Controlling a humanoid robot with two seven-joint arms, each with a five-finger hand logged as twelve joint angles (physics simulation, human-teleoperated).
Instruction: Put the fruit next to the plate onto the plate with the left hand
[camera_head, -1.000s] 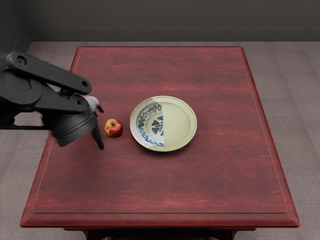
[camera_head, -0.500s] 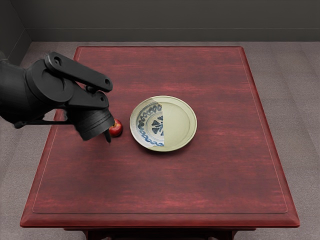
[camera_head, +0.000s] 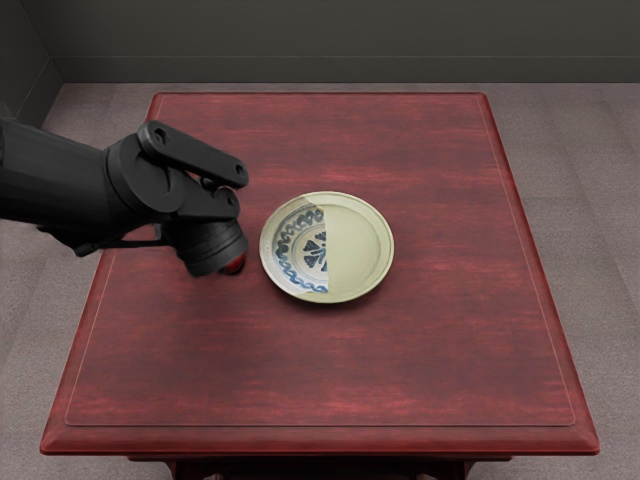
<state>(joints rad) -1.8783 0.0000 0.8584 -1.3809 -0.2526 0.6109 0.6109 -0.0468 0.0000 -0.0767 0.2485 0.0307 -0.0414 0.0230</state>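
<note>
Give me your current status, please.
Left hand over apple, grasp unseen; right hand out of view. Apple beside plate, not on it. Nothing between them.

Soft, even light falls from above, fairly dim, and the render is crisp from edge to edge, with the table's (camera_head: 400, 380) borders straight. Its red top carries a faint, streaky sheen. Shadows are weak: a small dark smudge under the robot hand (camera_head: 212, 245) and a thin one along the plate's (camera_head: 362, 245) near rim. The black arm swallows most surface detail.
</note>
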